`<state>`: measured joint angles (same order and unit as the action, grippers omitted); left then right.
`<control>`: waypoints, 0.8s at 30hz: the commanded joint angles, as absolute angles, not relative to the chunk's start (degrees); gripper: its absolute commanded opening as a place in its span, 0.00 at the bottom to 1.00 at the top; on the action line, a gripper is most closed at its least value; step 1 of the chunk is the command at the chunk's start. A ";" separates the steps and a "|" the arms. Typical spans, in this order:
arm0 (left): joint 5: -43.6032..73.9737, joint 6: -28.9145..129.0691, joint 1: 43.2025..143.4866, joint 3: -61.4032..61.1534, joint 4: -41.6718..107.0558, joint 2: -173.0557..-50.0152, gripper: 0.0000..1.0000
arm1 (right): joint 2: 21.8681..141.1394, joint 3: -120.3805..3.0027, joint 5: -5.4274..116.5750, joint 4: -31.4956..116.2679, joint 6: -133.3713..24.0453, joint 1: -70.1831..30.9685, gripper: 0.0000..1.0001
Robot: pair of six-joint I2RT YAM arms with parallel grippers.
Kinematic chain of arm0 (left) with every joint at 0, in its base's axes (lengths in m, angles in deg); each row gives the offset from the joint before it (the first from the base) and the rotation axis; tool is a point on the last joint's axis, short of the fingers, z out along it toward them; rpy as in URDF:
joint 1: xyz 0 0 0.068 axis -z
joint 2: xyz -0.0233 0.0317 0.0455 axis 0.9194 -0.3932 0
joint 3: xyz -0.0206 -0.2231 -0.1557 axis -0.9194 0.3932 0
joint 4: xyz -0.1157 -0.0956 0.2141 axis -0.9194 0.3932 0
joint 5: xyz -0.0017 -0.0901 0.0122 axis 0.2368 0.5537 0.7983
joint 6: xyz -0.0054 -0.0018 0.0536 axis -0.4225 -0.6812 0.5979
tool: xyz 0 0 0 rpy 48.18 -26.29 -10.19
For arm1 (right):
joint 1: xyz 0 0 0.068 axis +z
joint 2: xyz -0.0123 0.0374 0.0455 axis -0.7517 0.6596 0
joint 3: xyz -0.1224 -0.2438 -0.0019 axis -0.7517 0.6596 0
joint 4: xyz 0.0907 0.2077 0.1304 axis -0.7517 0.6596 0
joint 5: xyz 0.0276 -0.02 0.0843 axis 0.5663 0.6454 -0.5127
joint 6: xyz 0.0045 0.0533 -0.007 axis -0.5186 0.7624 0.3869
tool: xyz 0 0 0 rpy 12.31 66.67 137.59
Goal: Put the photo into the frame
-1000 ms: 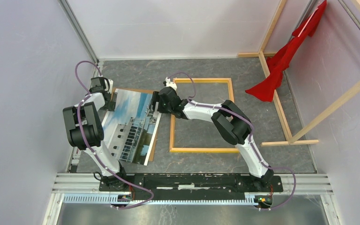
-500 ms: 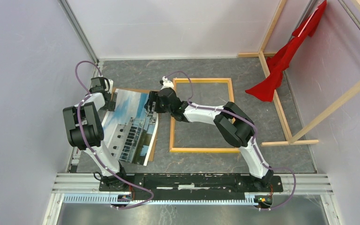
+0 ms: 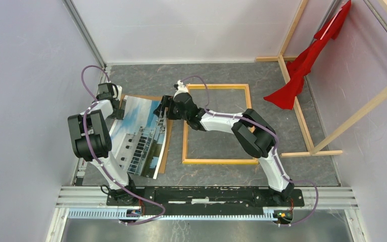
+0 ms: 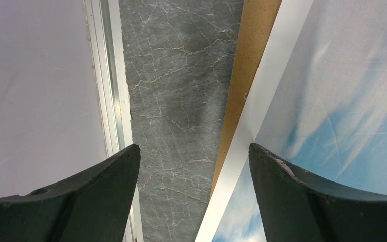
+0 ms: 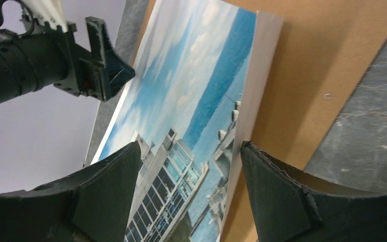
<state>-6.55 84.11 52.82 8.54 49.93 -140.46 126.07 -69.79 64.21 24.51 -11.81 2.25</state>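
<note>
The photo [image 3: 140, 135], a white building under blue sky, lies picture side up at the table's left on a brown backing board [image 3: 167, 146]. My left gripper [image 3: 119, 108] stands open at the photo's far left corner. In the left wrist view its jaws [image 4: 194, 147] span bare table, the board [image 4: 249, 65] and the photo's white margin [image 4: 262, 106]. My right gripper [image 3: 159, 111] is open over the photo's far right edge. In the right wrist view its jaws [image 5: 189, 143] straddle that edge of the photo [image 5: 191, 101]. The yellowish frame [image 3: 185, 143] lies flat to the right, with nothing in it.
Bare wooden beams [image 3: 302, 113] with a red cloth [image 3: 297, 75] stand at the right. White walls close in the left and far sides. A metal rail [image 3: 206, 194] with the arm bases runs along the near edge.
My right gripper has risen a little at the photo's right edge. The left arm has stayed put.
</note>
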 commanded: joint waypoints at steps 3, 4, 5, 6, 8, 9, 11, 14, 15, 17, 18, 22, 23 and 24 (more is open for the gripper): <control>-3.36 84.68 53.52 11.84 52.31 -144.97 0.86 | 127.15 -70.24 64.47 25.89 -14.05 0.56 0.79; -3.36 84.68 53.57 11.88 52.30 -144.98 0.86 | 127.50 -70.23 64.15 25.77 -13.65 0.32 0.79; -3.37 84.68 53.51 11.84 52.42 -145.01 0.86 | 127.72 -70.09 63.57 25.43 -13.10 0.08 0.79; -3.37 84.66 53.55 11.84 52.38 -144.90 0.86 | 128.07 -69.86 63.34 24.53 -12.32 -0.14 0.79; -3.44 84.68 53.55 11.84 52.42 -144.85 0.86 | 128.67 -68.93 60.31 22.25 -10.39 -0.59 0.79; -3.47 84.68 53.53 11.84 52.38 -144.80 0.86 | 129.02 -68.24 59.04 20.60 -9.14 -0.81 0.78; -3.61 84.68 53.56 11.84 52.37 -144.84 0.86 | 129.81 -66.63 56.29 16.33 -6.28 -1.30 0.78; -3.80 84.77 53.51 11.84 52.38 -144.79 0.86 | 131.25 -64.34 52.39 9.49 -1.52 -2.18 0.75; -3.86 84.85 53.57 11.84 52.37 -144.81 0.86 | 131.73 -64.34 51.82 8.75 -0.81 -2.17 0.74; -3.89 84.86 53.51 11.84 52.38 -144.79 0.86 | 132.29 -65.59 51.45 10.47 -0.94 -2.23 0.73; -3.89 84.86 53.54 11.88 52.44 -144.79 0.86 | 132.47 -66.48 51.46 12.06 -1.34 -2.16 0.73; -3.89 84.95 53.51 11.80 52.65 -144.62 0.86 | 131.93 -66.73 52.20 13.43 -1.83 -2.15 0.64; -3.86 84.95 53.43 11.71 52.92 -144.54 0.86 | 131.63 -66.81 52.32 13.60 -2.17 -2.17 0.57; -3.73 84.99 53.40 11.55 53.21 -144.43 0.86 | 131.27 -66.86 52.32 13.81 -2.34 -2.22 0.49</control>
